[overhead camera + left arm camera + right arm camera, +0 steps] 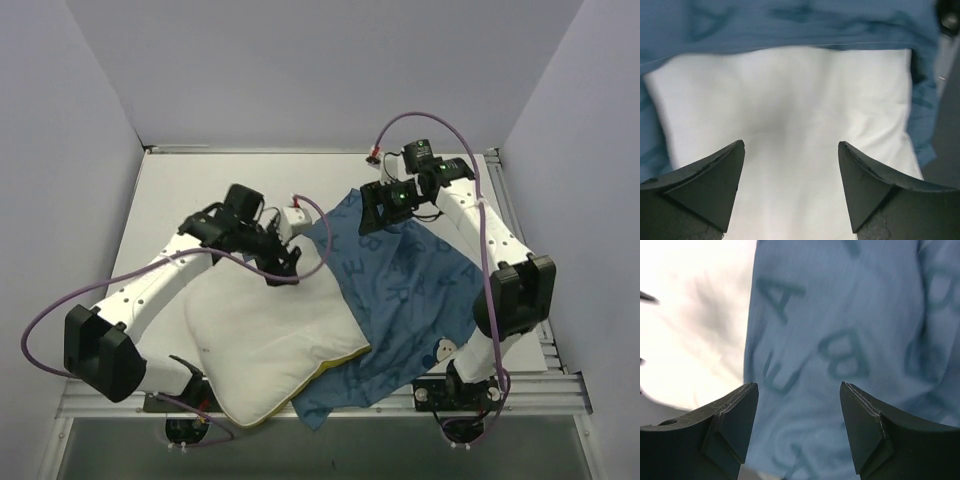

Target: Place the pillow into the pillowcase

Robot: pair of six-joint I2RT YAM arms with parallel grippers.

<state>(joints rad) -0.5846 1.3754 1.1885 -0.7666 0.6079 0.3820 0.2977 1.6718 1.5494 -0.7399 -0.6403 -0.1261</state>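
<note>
Overhead view: the pillow [265, 335] lies at about 7 o'clock on the table [165, 200], its yellow-banded edge facing 4 o'clock, where it meets the pillowcase [415, 290]. The blue case stretches from the centre to 5 o'clock. The left gripper [280, 264] hovers over the pillow's 12 o'clock end. The right gripper [385, 212] hangs over the case's far end at 1 o'clock. Most of the pillow is bare, so I judge the stuffing barely started.

Left wrist view: the left gripper [791, 145] has its jaws spread wide with nothing between them. Below is the pillow [790, 100]. The pillowcase [790, 20] crosses it at 12 o'clock and flanks it at 9 and 3. That end seems to sit just inside the mouth.

Right wrist view: the right gripper [798, 385] is also parted and grips nothing. It sits over the lettered pillowcase [850, 320], with the pillow [690, 315] at 9 o'clock. It is probably placed to pinch the cloth and draw it along.
</note>
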